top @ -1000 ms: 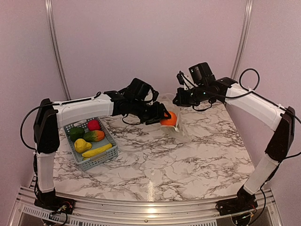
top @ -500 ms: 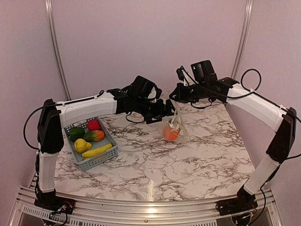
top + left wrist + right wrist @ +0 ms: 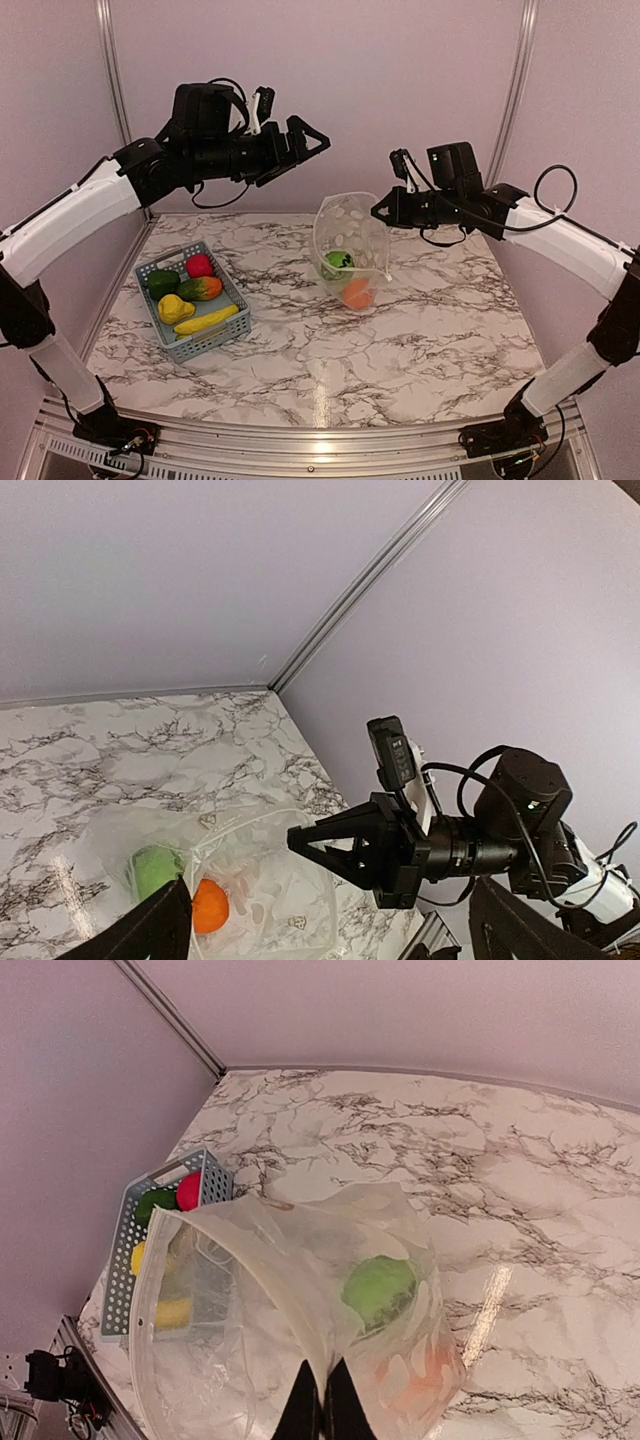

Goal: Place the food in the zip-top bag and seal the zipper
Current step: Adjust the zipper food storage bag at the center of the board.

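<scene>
Zip-top bag (image 3: 345, 230): two food (image 3: 357, 293) pieces inside. Basket (image 3: 215, 345): five more. Left gripper (image 3: 312, 150) spread, empty. Right gripper (image 3: 381, 212) pinches bag rim.

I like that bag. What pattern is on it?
White polka dots on the clear bag, clearest in the top view.

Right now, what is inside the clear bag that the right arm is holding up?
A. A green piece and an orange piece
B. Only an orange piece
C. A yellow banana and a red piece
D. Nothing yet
A: through the clear wall of the zip-top bag, pinched at its rim by the right fingers, a green piece and an orange piece show at the bottom.
</scene>
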Robot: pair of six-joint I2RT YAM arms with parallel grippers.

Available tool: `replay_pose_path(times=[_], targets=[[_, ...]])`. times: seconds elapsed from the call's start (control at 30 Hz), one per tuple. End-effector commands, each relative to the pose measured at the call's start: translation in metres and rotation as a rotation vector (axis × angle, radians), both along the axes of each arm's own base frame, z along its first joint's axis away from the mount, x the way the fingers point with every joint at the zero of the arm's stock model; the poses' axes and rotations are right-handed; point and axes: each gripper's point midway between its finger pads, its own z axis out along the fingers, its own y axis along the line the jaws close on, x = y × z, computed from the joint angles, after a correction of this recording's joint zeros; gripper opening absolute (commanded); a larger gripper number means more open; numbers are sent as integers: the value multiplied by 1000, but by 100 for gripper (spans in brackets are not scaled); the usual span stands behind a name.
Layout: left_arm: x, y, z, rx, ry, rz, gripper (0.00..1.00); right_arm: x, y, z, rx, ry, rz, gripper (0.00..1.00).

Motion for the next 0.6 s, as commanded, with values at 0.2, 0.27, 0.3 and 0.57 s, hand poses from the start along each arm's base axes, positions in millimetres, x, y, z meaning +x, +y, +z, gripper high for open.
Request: replay_pose_path(times=[0.2, 0.27, 0.3, 0.57], targets=[[2, 118, -72, 290, 23, 287, 97, 7, -7, 53, -16, -108, -39, 0], [-2, 143, -94, 349, 66, 329, 96, 11, -14, 58, -71, -125, -53, 0], [-4, 154, -104, 379, 85, 338, 94, 13, -18, 59, -97, -135, -59, 0], [-26, 222, -171, 677, 192, 366, 92, 13, -48, 32, -153, -93, -70, 0]])
